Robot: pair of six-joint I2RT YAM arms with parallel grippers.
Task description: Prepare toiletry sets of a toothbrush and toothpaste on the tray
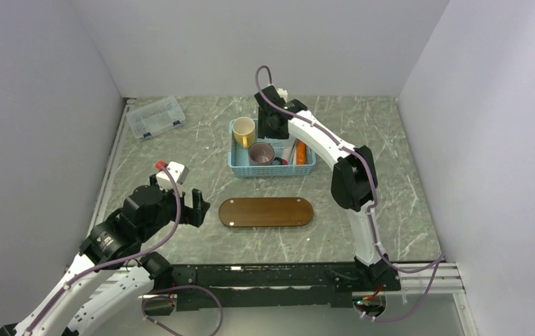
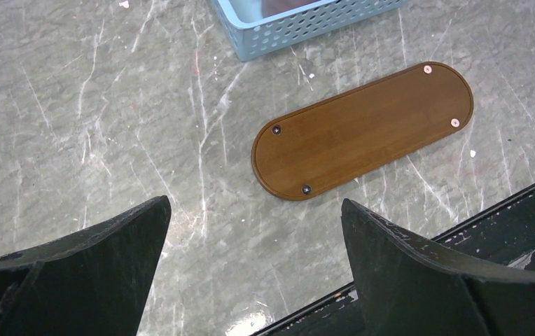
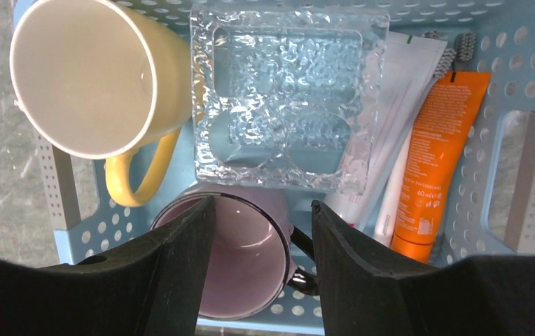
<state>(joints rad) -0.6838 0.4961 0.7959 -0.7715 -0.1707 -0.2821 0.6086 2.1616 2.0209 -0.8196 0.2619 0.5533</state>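
Note:
The dark brown tray [image 1: 266,211] lies bare on the table in front of the basket; it also shows in the left wrist view [image 2: 363,129]. A white toothbrush [image 3: 389,206] and an orange toothpaste tube [image 3: 438,161] lie side by side at the right end of the light-blue basket [image 3: 524,42]. My right gripper [image 3: 263,206] is open and empty above the basket, over a purple mug [image 3: 251,259] and left of the toothbrush. My left gripper [image 2: 254,210] is open and empty, above the table left of the tray.
The basket [image 1: 272,168] also holds a yellow mug [image 3: 86,70], a clear square holder [image 3: 286,98] and a white toothpaste tube [image 3: 401,84]. A clear plastic box [image 1: 155,117] sits at the far left. Walls close off three sides.

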